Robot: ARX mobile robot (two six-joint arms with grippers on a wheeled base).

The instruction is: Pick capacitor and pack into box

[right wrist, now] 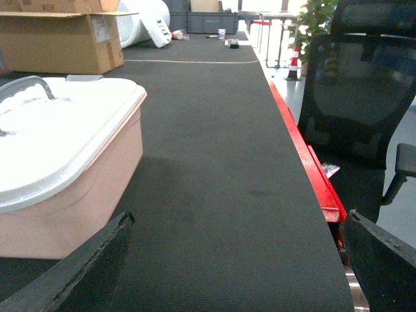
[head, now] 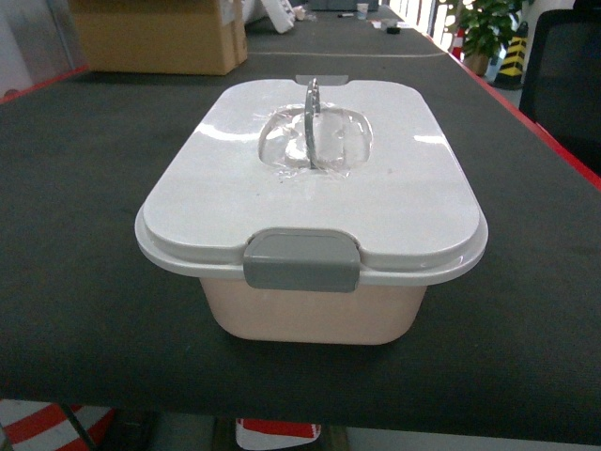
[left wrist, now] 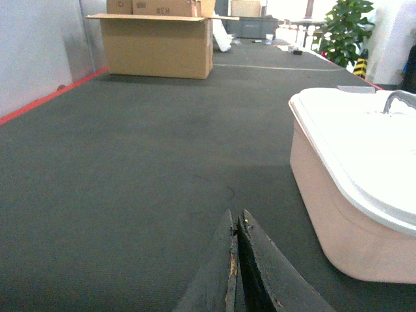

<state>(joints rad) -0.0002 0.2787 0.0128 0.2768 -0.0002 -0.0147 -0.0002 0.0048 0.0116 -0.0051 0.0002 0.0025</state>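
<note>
The left gripper [left wrist: 237,260] has its dark, worn fingers pressed together with nothing between them, low over the mat beside the box [left wrist: 344,195]. The right gripper [right wrist: 237,260] stands spread wide, one finger near the box's pink wall, the other out over the table's red edge [right wrist: 305,169].

The capacitor shows in no view, so its place cannot be told; it may already lie inside.

The white lid [head: 315,178] sits down with its grey latch [head: 301,260] over the rim. A risk, as a judgement: any packing attempt would meet the shut lid, and the glossy, rounded plastic could slip from hard fingers or slide on the ribbed dark mat [head: 84,235].
</note>
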